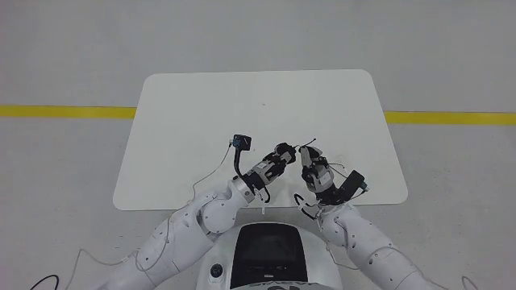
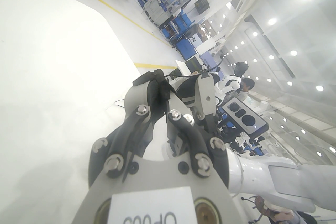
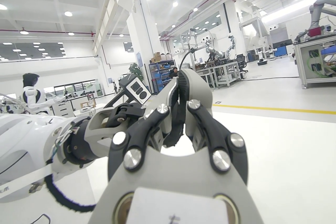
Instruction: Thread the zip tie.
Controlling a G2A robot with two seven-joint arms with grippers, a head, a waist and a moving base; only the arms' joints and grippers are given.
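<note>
Zip tie (image 3: 187, 57): one, held above the counter, well in from the near edge, between the hands.
Hands: two; left hand (image 2: 155, 78) and right hand (image 3: 181, 79) are both clenching on it, tips nearly meeting.
Room: counter is stretching wide beyond them.

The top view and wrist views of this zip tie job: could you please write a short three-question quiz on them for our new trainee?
1. Multiple choice: where are the left hand and the right hand over the table? A) at opposite ends; B) close together over the half nearest the robot; C) both past the far edge.
2. True or false: the right hand's jaws stand wide open.
3. Short answer: what colour is the zip tie sticking out of the right hand's tip?
Key: 1 B; 2 false; 3 black.
</note>
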